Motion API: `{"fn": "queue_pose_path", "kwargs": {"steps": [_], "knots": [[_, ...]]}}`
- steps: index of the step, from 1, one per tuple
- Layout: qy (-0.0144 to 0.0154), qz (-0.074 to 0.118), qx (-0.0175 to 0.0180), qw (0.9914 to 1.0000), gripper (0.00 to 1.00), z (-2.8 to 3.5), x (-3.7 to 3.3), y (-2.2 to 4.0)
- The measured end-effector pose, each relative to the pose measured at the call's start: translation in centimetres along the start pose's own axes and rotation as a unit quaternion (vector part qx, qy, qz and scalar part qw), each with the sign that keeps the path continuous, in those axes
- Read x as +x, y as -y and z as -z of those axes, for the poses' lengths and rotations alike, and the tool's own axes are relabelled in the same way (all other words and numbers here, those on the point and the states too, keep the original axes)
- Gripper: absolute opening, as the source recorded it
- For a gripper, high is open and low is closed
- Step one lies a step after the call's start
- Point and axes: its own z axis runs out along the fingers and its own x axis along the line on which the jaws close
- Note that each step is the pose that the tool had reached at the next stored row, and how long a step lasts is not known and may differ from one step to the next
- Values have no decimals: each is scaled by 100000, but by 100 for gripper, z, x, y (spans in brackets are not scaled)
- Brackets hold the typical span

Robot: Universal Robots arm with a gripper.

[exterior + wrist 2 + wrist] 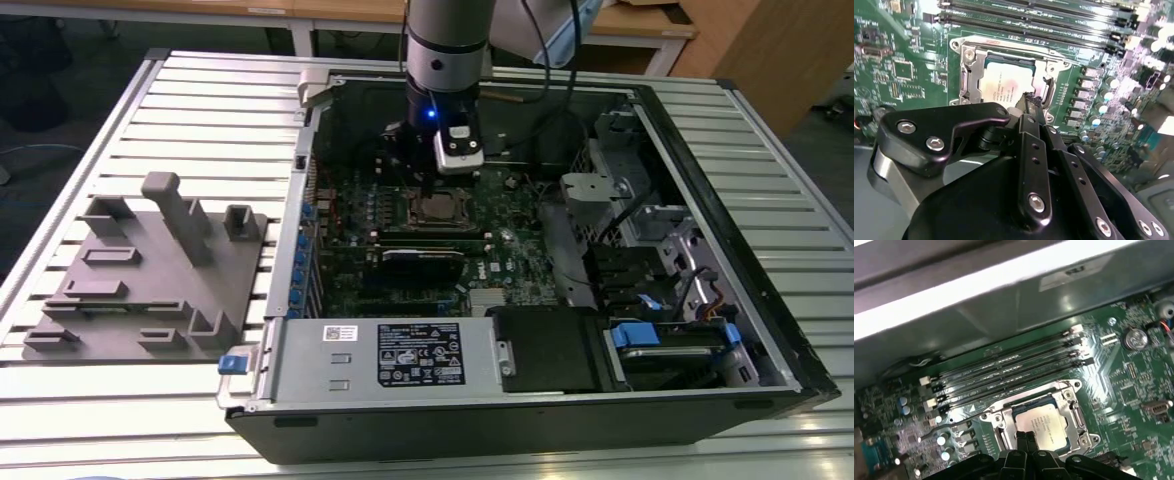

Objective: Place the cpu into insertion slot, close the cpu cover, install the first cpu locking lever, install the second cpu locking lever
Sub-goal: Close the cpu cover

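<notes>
The cpu point(1041, 424) point(1004, 82) lies flat in the insertion slot point(435, 209) on the green motherboard, its silver top with faint print facing up. The cpu cover point(1075, 412) point(969, 80) lies down around it as a metal frame. A thin lever wire point(1029, 394) point(1019, 47) runs along the frame's edge beside the memory slots; whether it is latched I cannot tell. My gripper point(424, 188) point(1030, 102) point(1026, 439) hangs just above the edge of the socket, shut with nothing between its black fingers.
The open computer case point(747, 250) stands on a slatted metal table. Long memory slots point(1004, 370) run beside the socket, and a black card point(424, 255) lies just in front of it. The power supply point(400, 355) fills the case's front left. A grey fixture point(147, 270) sits at the exterior view's left.
</notes>
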Motion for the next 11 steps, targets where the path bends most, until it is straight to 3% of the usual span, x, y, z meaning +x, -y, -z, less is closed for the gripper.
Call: {"fn": "queue_pose_path", "kwargs": {"steps": [3,6,11], "knots": [[-52,2383,22,99972,11,-1,0,0],[-103,4820,49,99884,11,-1,0,0],[-189,8966,91,99597,11,-3,0,0]]}}
